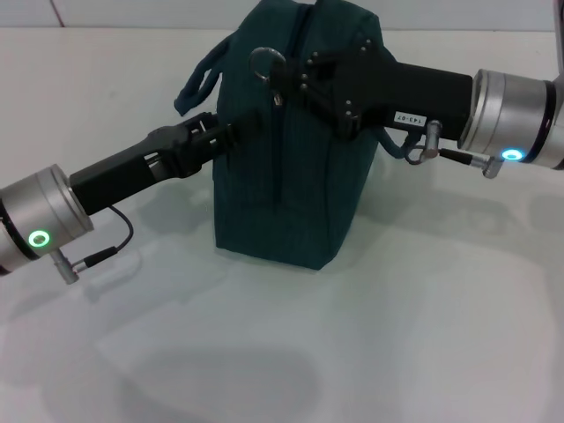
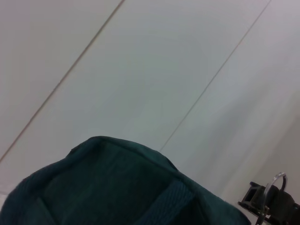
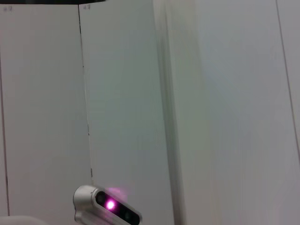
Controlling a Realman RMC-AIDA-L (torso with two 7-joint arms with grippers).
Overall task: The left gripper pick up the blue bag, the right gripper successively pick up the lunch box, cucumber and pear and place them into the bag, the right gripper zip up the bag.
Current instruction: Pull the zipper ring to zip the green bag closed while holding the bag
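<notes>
A: Head view first. Where is the bag sitting?

B: The bag [image 1: 286, 141] is standing upright on the white table [image 1: 352, 352], near the middle. Its top seam is running away from the camera and looks zipped over most of its length. One loop handle [image 1: 198, 79] is hanging off its left side.

A: And the left gripper?

B: The left gripper [image 1: 231, 134] is reaching in from the lower left and touching the bag's left upper edge, just below that handle. The contact is dark, so I cannot tell for certain whether its fingers are pinching the fabric there.

A: The right gripper?

B: The right gripper [image 1: 295, 75] is lying across the top of the bag from the right. The ring pull [image 1: 264, 62] is standing just beside its fingertips, on the seam. The fingers are pressed together.

A: Left wrist view?

B: The bag [image 2: 117, 187] is filling the lower part of the picture, close under the camera, with a ribbed strap [image 2: 168, 201] crossing it. The right gripper [image 2: 269, 204] is showing at the far corner with the ring pull [image 2: 276, 185] against it.

A: Right wrist view?

B: Only pale wall panels [image 3: 211, 93] and a small silver device [image 3: 105, 206] with a pink light are showing. The bag is not showing here.
</notes>
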